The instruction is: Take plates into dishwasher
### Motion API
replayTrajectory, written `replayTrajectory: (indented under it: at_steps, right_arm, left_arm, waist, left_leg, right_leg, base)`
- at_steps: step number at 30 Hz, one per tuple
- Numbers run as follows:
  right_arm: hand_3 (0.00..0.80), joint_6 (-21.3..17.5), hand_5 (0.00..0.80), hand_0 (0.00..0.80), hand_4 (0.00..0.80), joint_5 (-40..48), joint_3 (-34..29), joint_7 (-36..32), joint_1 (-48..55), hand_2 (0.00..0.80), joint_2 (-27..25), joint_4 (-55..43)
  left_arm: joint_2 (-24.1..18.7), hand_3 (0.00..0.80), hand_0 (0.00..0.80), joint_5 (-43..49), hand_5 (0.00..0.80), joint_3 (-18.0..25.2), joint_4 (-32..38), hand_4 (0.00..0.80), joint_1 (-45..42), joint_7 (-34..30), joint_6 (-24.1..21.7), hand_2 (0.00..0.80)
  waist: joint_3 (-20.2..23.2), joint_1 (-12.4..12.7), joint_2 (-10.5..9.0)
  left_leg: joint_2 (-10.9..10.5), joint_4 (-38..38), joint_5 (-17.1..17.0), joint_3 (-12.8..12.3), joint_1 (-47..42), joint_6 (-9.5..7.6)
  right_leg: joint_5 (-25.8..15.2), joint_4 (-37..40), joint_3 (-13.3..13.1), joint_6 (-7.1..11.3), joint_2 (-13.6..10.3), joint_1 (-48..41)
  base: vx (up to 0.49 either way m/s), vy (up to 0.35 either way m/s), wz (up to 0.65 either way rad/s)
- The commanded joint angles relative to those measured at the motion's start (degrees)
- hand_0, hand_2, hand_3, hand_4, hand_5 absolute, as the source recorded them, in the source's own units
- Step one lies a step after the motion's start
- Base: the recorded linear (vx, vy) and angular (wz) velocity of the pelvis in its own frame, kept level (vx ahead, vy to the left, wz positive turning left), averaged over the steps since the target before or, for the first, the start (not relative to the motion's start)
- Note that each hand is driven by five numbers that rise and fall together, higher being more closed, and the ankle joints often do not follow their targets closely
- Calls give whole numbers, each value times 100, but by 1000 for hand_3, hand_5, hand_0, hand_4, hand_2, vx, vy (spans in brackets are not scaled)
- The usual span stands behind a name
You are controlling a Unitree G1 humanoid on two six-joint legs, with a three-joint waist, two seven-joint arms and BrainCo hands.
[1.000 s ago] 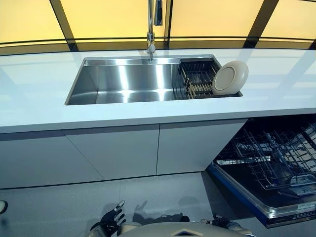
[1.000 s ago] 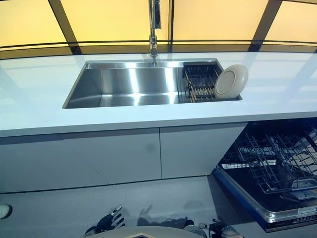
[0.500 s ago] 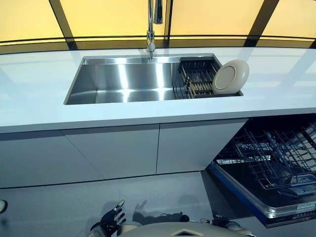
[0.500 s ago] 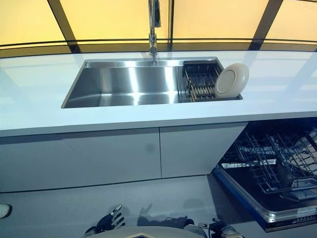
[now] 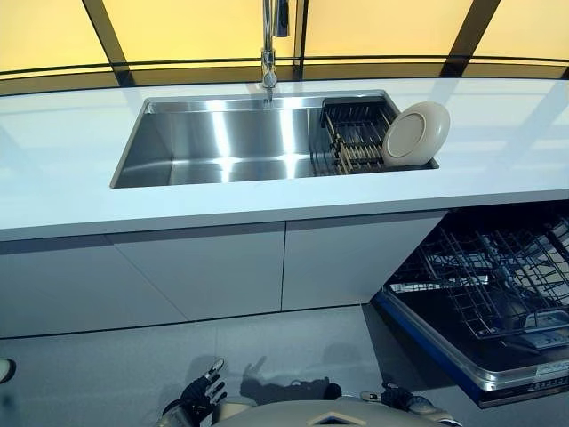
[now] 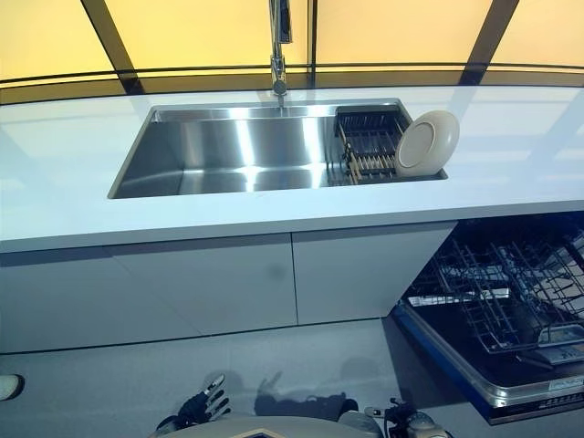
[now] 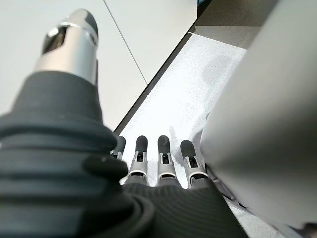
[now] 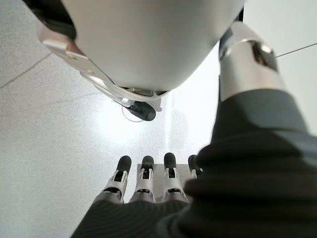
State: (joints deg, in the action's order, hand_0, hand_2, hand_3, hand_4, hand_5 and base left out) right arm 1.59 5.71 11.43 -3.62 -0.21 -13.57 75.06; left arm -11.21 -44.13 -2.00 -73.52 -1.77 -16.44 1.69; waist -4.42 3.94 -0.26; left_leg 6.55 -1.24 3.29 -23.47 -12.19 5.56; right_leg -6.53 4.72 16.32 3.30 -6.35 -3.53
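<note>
Robot hand [image 7: 148, 163] open, round cream plate [image 5: 414, 134]

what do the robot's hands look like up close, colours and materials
Both hands match. The left hand has silver metallic fingers with rounded dark tips in a row, plus a thicker silver thumb with a dark tip. A dark ribbed, rubbery-looking cover wraps the back of the hand and the wrist. The right hand has the same silver fingers, dark tips and ribbed cover.
</note>
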Motion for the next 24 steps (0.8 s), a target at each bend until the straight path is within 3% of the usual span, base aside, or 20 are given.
replayTrajectory:
  at_steps: [1, 6, 8, 9, 10, 11, 12, 16, 18, 22, 24]
  right_arm:
    - [0, -66, 0, 0, 0, -62, 163, -54, -531, 0, 110, 371]
    - [0, -158, 0, 0, 0, -301, 232, -119, -623, 0, 19, 327]
    - [0, -310, 0, 0, 0, -471, 357, -249, -674, 0, 28, 247]
    - [0, -358, 0, 0, 0, -471, 377, -298, -679, 0, 32, 215]
    - [0, -374, 0, 0, 0, -490, 405, -339, -686, 0, 36, 156]
    - [0, -345, 0, 0, 0, -512, 462, -383, -689, 0, 23, 71]
    - [0, -331, 0, 0, 0, -532, 494, -404, -702, 0, 3, 46]
    - [0, -231, 0, 0, 0, -567, 476, -399, -776, 0, -84, 91]
    - [0, -162, 0, 0, 0, -552, 478, -383, -786, 0, -118, 155]
    - [0, -109, 0, 0, 0, -390, 474, -292, -734, 0, -119, 196]
    - [0, -48, 0, 0, 0, -369, 433, -260, -705, 0, -102, 180]
  left_arm:
    - [242, 0, 0, -203, 0, 203, -271, 0, 261, 107, -48, 0]
    - [238, 0, 0, -321, 0, 278, -233, 0, 282, 258, -76, 0]
    - [233, 0, 0, -254, 0, 436, -251, 0, 224, 355, -179, 0]
    - [216, 0, 0, -263, 0, 456, -240, 0, 208, 370, -205, 0]
    - [200, 0, 0, -283, 0, 470, -233, 0, 191, 353, -250, 0]
    - [200, 0, 0, -314, 0, 497, -238, 0, 161, 292, -295, 0]
    - [204, 0, 0, -352, 0, 506, -229, 0, 142, 235, -312, 0]
    - [227, 0, 0, -483, 0, 377, -144, 0, 149, 45, -278, 0]
    - [253, 0, 0, -485, 0, 314, -200, 0, 169, -96, -292, 0]
    - [218, 0, 0, -311, 0, 369, -297, 0, 211, -184, -259, 0]
    - [200, 0, 0, -274, 0, 410, -321, 0, 226, -219, -254, 0]
  waist:
    - [-187, -38, -86]
    - [-275, -45, -186]
    - [-298, 35, -317]
    - [-313, 62, -354]
    - [-331, 114, -417]
    - [-367, 212, -389]
    - [-410, 264, -350]
    - [-527, 337, -199]
    - [-560, 482, -22]
    - [-542, 623, 70]
    - [-527, 579, 21]
  left_leg:
    - [-242, 217, -369, 317, 456, -299]
    - [-29, 919, -407, 499, 657, -193]
    - [159, 1939, -390, 557, 819, -112]
    - [158, 2270, -356, 589, 898, -127]
    - [-46, 2426, -401, 729, 1057, -250]
    - [-381, 2419, -389, 1077, 1208, -291]
    - [-509, 2328, -418, 1162, 1298, -295]
    - [-570, 1412, -642, 935, 1464, -235]
    - [-489, 588, -1277, 1050, 1894, -59]
    - [-153, 113, -1858, 998, 2226, 54]
    - [-36, 264, -1761, 881, 2139, 6]
  right_leg:
    - [392, -369, 341, -81, 48, -289]
    - [505, -466, 156, -282, 176, -285]
    - [657, -511, 162, -412, 247, -400]
    - [682, -538, 198, -453, 248, -411]
    - [614, -574, 264, -492, 177, -337]
    - [603, -595, 235, -445, 176, -341]
    - [607, -592, 188, -411, 201, -366]
    - [679, -499, 73, -343, 296, -486]
    - [757, -439, -47, -359, 445, -607]
    - [1007, -663, -56, -475, 518, -733]
    - [1152, -851, -19, -507, 459, -747]
  base:
    - [71, -204, -1]
    - [69, -180, -10]
    - [195, -315, -53]
    - [113, -222, -84]
    - [46, -131, -78]
    - [47, -68, -62]
    - [113, -20, -30]
    - [143, 63, -26]
    - [322, 166, -13]
    - [250, 154, -6]
    - [278, 277, -20]
